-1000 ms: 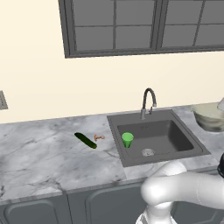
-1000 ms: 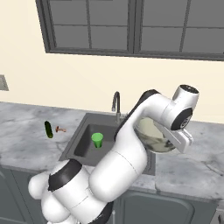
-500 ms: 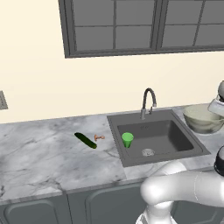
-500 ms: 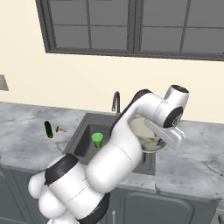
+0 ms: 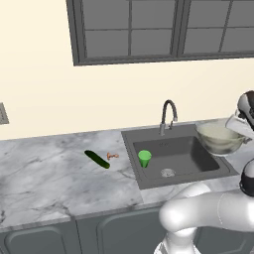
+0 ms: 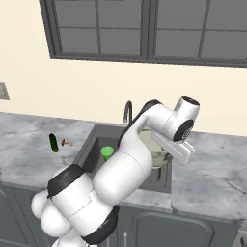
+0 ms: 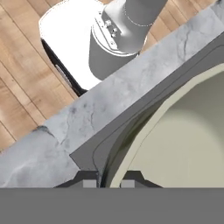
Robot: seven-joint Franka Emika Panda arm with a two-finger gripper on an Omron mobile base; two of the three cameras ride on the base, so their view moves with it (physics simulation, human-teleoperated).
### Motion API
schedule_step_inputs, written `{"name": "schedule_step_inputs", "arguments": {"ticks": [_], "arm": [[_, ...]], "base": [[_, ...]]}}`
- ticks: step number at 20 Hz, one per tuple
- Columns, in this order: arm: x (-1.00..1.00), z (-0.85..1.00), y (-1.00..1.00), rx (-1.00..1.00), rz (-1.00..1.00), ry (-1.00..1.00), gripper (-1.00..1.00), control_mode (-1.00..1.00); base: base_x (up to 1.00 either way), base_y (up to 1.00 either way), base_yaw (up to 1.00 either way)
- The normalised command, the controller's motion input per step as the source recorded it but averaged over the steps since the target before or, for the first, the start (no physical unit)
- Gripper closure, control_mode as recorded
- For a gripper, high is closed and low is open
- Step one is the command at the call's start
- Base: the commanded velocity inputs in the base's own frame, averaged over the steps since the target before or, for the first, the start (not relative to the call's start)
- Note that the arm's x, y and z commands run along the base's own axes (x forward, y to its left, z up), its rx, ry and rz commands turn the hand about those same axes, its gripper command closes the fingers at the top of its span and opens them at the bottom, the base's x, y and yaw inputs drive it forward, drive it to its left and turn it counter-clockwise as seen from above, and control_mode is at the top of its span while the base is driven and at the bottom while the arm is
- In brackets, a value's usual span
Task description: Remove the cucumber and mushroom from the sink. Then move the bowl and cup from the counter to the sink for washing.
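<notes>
You have the bowl (image 5: 218,138) pinched by its rim: in the hand view the two dark fingers (image 7: 108,180) sit at the bottom centre of the frame, closed on the thin pale edge, one tip on each side of it, with the bowl's (image 7: 183,144) inside spreading over the right half of the frame. In the left base view the bowl hangs at the right of the frame, over the right edge of the sink (image 5: 186,158), clear of the basin floor. In the right base view it shows partly behind your arm, at mid-frame over the basin's (image 6: 91,147) right part.

The cup (image 5: 144,158) stands upright inside the sink, near its left wall. The cucumber (image 5: 97,159) lies on the table (image 5: 49,173) left of the sink, with the mushroom (image 5: 112,156) just beside it, between cucumber and sink. From the right base camera you see the same pair at the left of the frame, cucumber (image 6: 53,143) and mushroom (image 6: 66,143), well apart from the bowl.
</notes>
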Motion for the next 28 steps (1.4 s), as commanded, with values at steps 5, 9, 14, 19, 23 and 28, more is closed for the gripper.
{"name": "schedule_step_inputs", "arguments": {"ticks": [5,9,14,19,23,28], "arm": [[0.17,-0.25,0.24,0.11,0.00,0.03,1.00,-1.00],[0.26,-0.18,0.17,0.01,0.00,0.02,1.00,-1.00],[0.31,-0.08,0.08,0.00,0.01,0.00,1.00,-1.00],[0.28,-0.10,0.11,0.00,0.00,0.00,1.00,-1.00],[0.24,-0.18,0.16,0.00,0.00,0.00,1.00,-1.00],[0.14,-0.25,0.16,0.00,0.00,0.00,1.00,-1.00]], "base": [[0.00,0.00,0.00],[0.00,0.00,0.00],[0.00,0.00,0.00],[0.00,0.00,0.00],[0.00,0.00,0.00],[0.00,0.00,0.00]]}}
